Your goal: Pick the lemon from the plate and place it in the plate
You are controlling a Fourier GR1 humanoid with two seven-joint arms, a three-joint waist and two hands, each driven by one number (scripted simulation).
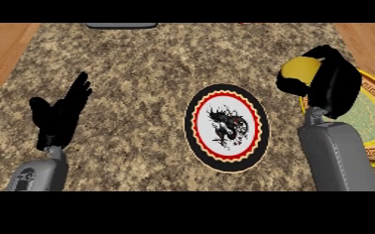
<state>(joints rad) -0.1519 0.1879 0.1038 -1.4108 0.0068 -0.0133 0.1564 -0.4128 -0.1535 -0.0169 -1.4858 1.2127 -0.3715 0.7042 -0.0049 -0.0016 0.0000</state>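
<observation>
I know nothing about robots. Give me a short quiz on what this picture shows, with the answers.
1. True or false: the robot's right hand is curled round the yellow lemon.
2. The round plate with the black rim, red ring and dark dragon figure lies: A) under the right hand, B) between the two hands, C) left of the left hand.
3. Fill in: the left hand holds ____.

Key
1. True. The lemon is in that hand, at the view's right, beside the yellow-rimmed plate at the right edge.
2. B, on the speckled stone counter.
3. Nothing. It rests open, fingers up, at the view's left.
</observation>
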